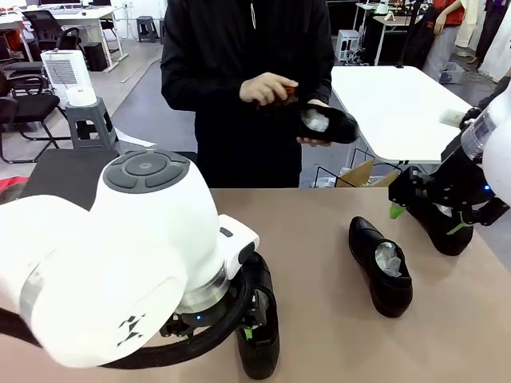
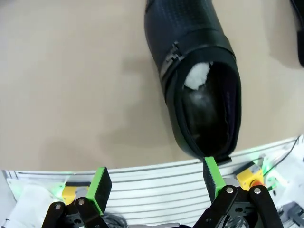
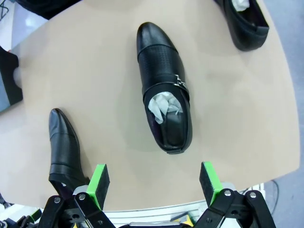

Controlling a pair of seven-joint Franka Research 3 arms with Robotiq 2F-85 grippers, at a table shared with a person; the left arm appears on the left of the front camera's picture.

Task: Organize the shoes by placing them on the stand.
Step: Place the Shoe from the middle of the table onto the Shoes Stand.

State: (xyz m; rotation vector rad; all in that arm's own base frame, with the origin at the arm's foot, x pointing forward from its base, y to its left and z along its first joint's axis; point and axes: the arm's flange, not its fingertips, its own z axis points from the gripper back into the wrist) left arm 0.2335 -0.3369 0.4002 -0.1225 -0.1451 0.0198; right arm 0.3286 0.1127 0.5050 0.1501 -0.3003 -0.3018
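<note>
Front view: upper centre, person's hand (image 1: 267, 88) cradles the held shoe (image 1: 323, 124), probably to pass it over. Table shoe (image 1: 382, 267) lies right of centre.
Left wrist view: left gripper (image 2: 156, 185) jaws apart, empty. Near shoe (image 2: 199, 85) has its heel by one pad, likely pre-grasp.
Right wrist view: right gripper (image 3: 154, 183) jaws apart. Buckled shoe (image 3: 164, 90) mid-frame, ungripped.

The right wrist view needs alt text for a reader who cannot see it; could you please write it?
A glossy black dress shoe stuffed with white paper lies on the tan table, heel toward the open right gripper below. A second shoe lies beside one green pad at the left, and a third shoe is cut off at top right.
</note>
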